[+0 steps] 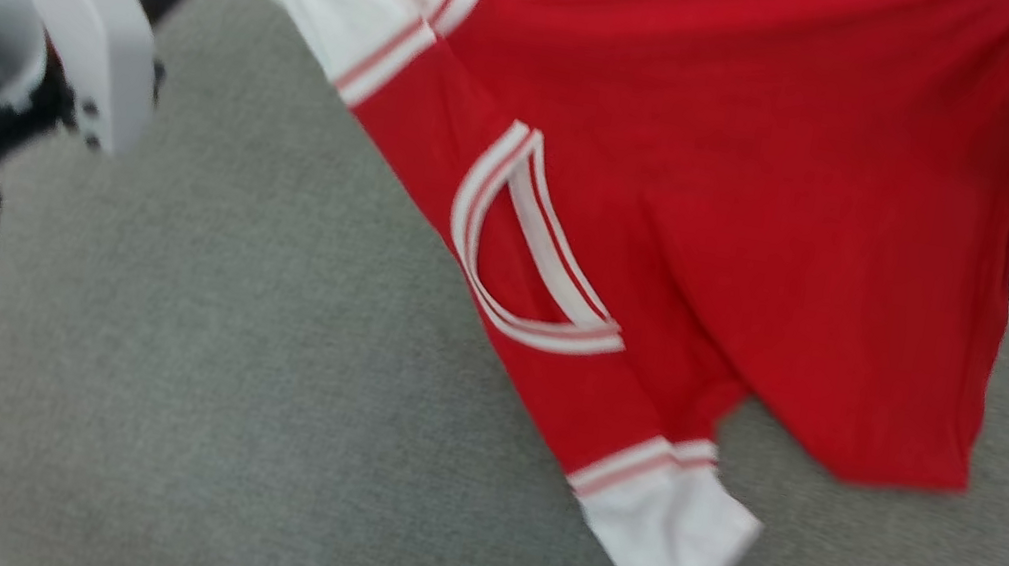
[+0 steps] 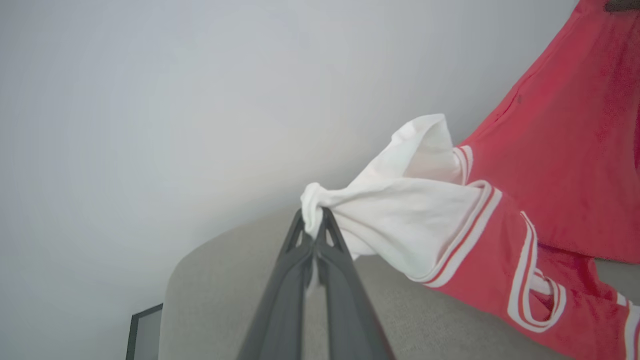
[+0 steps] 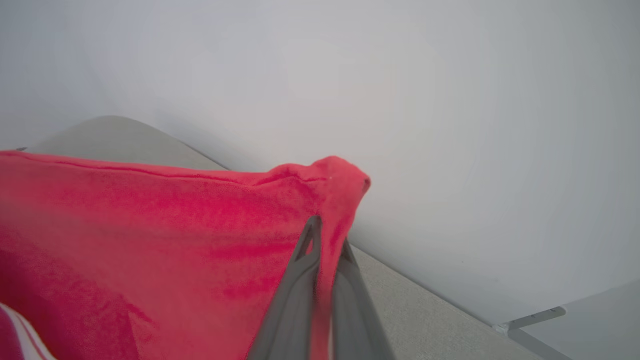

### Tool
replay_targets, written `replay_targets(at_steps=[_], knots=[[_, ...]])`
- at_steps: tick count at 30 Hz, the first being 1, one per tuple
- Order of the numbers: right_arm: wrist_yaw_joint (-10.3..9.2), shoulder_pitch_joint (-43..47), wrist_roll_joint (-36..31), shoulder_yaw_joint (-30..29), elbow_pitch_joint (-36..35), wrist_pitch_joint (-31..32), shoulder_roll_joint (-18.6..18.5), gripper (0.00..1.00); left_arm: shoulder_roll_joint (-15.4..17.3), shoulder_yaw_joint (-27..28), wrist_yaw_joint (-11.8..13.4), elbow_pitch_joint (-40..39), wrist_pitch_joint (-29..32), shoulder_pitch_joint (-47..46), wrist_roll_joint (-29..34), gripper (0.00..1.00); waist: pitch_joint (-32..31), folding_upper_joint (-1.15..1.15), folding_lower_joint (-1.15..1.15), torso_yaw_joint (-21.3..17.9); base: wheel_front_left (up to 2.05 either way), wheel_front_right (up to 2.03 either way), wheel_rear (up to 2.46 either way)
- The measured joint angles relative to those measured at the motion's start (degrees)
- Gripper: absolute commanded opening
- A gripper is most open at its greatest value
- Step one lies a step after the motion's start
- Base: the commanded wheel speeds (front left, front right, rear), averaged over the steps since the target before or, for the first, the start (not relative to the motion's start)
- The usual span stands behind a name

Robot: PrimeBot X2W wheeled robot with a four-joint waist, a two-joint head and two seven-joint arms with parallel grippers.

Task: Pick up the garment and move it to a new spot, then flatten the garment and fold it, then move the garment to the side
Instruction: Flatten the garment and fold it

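bridging left gripper (image 2: 314, 220), right gripper (image 3: 327, 235): garment (image 1: 729, 207)

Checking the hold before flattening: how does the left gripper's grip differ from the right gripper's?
The left gripper pinches a white sleeve end of the garment; the right gripper pinches a red corner of its body. The left's cloth bunches into a wad; the right's rises in a small peak. Both are shut on the garment, which spans between them.
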Motion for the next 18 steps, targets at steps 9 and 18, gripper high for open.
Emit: replay_targets(at_steps=[9, 18], knots=[[0.0, -0.2, -4.0, -7.4, -6.3, -2.2, 0.2, 0.0, -2.7, 0.8, -2.5, 5.7, 3.9, -9.6, 1.0, 0.0, -4.0, 0.0, 0.0, -4.0, 0.0, 0.0, 0.0], [0.0, 0.8, -8.8, -15.5, -12.0, -2.6, 1.5, 0.0, -5.6, 1.0, -3.7, 11.7, 3.5, -17.7, 3.4, 0.0, -6.2, 0.0, 0.0, -6.2, 0.0, 0.0, 0.0]])
